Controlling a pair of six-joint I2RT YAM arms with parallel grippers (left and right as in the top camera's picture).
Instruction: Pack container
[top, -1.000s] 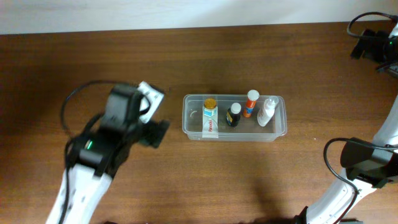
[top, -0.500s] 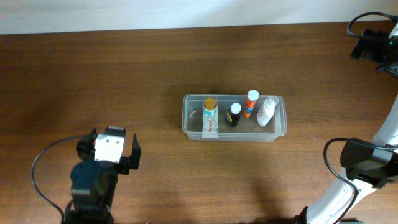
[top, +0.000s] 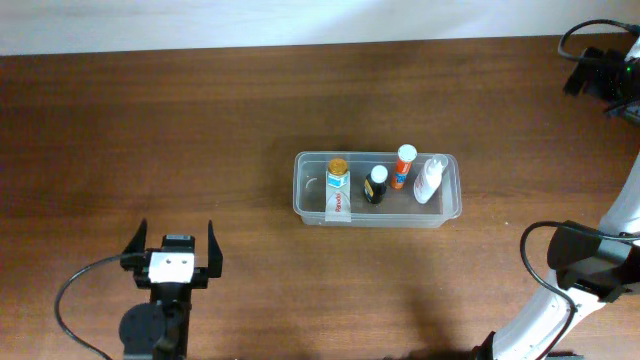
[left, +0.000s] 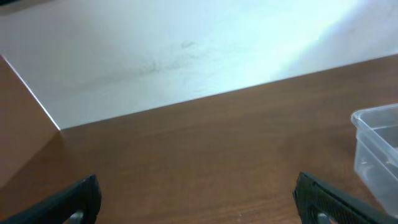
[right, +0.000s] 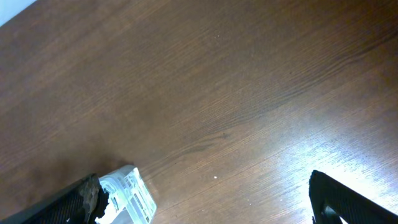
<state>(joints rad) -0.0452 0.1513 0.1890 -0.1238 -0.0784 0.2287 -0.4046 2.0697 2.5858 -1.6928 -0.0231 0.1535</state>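
The left hand (top: 173, 244) is seen with its fingers spread wide and nothing between them. It is now found at the near left part of the desk (top: 200, 110), well apart from the container (top: 311, 203). A second ago it was placed just beside the container's left end. Half a second ago it had already been drawn back toward the near edge, and since then it has been pulled a little further the same way. In the left wrist view the hand (left: 196, 186) is held spread above bare wood, and only a corner of the container (left: 375, 149) is caught at the right edge.

The container is left where it was, near the middle of the desk and slightly to the right, with its long side running left to right. Four things are held in it:
- a white-labelled tube (top: 339, 188) with a yellow cap
- a dark bottle (top: 375, 186) with a white cap
- an orange bottle (top: 402, 167) with a white cap
- a white bottle (top: 429, 180)

None of them has been shifted.

The right hand (right: 205, 193) is shown opened wide and empty over bare desk. The right arm (top: 600, 72) is kept at the far right corner, unchanged.
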